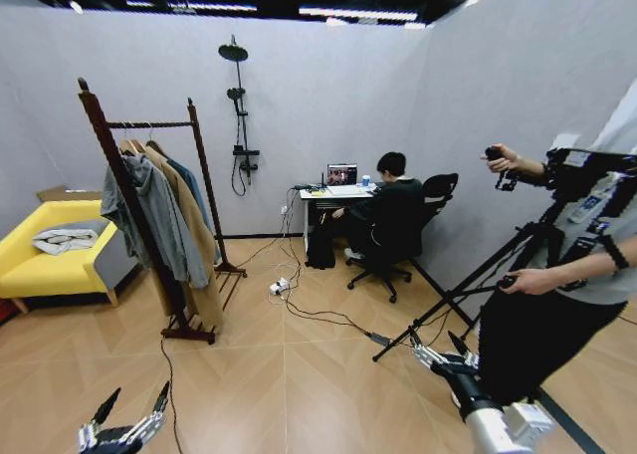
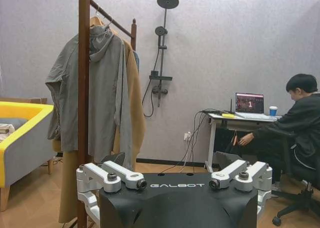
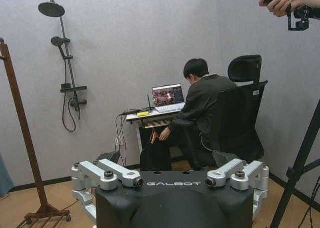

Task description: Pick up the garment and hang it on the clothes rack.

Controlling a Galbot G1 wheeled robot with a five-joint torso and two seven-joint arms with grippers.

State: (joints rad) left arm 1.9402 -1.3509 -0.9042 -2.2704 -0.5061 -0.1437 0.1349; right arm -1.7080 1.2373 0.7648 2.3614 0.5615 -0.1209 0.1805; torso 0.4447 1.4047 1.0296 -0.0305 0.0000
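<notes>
The garment is not in my grippers. The clothes rack (image 1: pixel 129 205) stands at the left of the room, dark reddish-brown, with knob-topped posts and one rail. A grey hoodie (image 1: pixel 154 210), a tan coat (image 1: pixel 202 250) and a blue coat hang from the rail. In the left wrist view the rack's near post (image 2: pixel 83 88) rises close by with the hoodie (image 2: pixel 100 88) behind it. My left gripper (image 1: pixel 136 399) hangs low over the floor in front of the rack, open and holding nothing. My right gripper (image 1: pixel 436 346) is low at the right, also open with nothing in it.
A yellow sofa (image 1: pixel 50 265) with a grey cloth stands left of the rack. Cables (image 1: pixel 318 320) and a power strip lie on the wooden floor. A person sits at a desk (image 1: pixel 323 197) at the back. A camera tripod (image 1: pixel 478 275) and a standing person crowd my right arm.
</notes>
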